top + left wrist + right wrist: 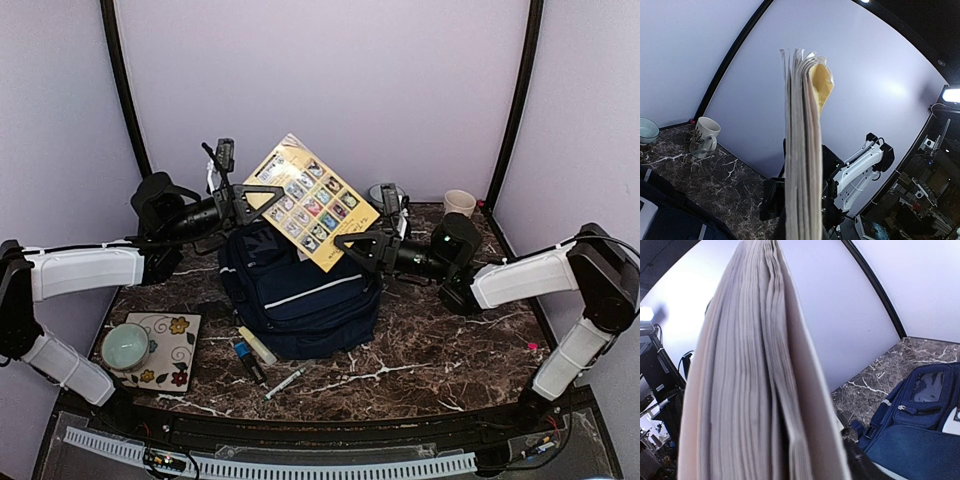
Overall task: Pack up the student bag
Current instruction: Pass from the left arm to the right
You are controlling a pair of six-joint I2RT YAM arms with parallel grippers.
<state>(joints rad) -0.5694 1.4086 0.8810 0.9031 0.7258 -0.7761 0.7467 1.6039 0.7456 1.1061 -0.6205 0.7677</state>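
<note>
The student bag (300,295) lies in the middle of the marble table, navy with a white stripe; it also shows in the right wrist view as the bag (920,430). A yellow book (310,205) with a grid of small pictures hangs tilted above the bag. My left gripper (245,195) is shut on its upper left edge, and the page edges of the book (802,150) stand as a narrow strip in the middle of the left wrist view. My right gripper (365,243) is at the lower right corner. The book (755,380) stands between its jaws; whether they press on it is hidden.
A white mug (460,202) and a grey bowl (380,192) stand at the back right. A floral pad (175,350) with a pale green bowl (125,345) on it lies front left. Markers (255,350) and a pen (285,380) lie in front of the bag.
</note>
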